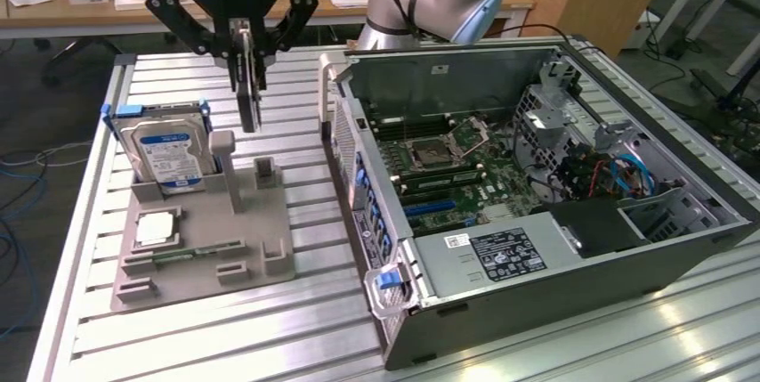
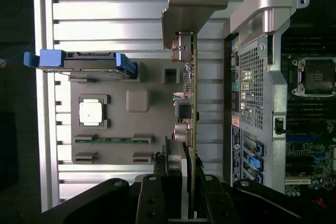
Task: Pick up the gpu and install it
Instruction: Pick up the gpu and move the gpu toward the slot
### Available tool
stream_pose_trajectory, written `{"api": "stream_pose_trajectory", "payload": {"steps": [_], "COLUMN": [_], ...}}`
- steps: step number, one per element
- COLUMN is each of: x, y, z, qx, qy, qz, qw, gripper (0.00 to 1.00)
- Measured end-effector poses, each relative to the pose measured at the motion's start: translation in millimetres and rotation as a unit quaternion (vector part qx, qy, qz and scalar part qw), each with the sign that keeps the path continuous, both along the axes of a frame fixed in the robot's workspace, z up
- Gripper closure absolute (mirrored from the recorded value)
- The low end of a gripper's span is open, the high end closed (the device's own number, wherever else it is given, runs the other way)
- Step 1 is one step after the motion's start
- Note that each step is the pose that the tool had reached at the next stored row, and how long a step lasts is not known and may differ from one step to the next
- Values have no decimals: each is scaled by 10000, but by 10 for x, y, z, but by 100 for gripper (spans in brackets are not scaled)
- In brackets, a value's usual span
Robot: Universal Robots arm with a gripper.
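Observation:
My gripper (image 1: 246, 52) hangs above the grey holder stand (image 1: 202, 248), shut on the gpu (image 1: 248, 88), a thin dark card held edge-on and lifted clear of the stand. In the wrist view the gpu (image 2: 192, 103) runs away from my black fingers (image 2: 152, 198), green board edge showing, with its silver bracket (image 2: 189, 3) at the far end. The open computer case (image 1: 535, 186) lies to the exterior view's right, its motherboard (image 1: 457, 168) with blue slots exposed.
On the stand sit a silver hard drive (image 1: 169, 155) with a blue-white label, a small square processor chip (image 1: 157, 229) and a memory stick (image 2: 113, 140). All rest on a slatted aluminium table (image 1: 238, 337). A desk with clutter stands behind.

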State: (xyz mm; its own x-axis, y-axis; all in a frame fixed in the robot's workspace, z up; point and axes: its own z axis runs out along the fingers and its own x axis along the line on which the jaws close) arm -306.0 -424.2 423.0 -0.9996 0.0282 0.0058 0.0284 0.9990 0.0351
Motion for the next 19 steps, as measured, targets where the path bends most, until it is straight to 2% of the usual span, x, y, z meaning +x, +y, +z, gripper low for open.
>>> {"api": "stream_pose_trajectory", "payload": {"steps": [8, 19], "x": [26, 159], "y": [0, 0], "z": [1, -1], "qx": [0, -1], "qy": [1, 0], "qz": [0, 0], "qw": [10000, 10000], "gripper": [72, 72]}}
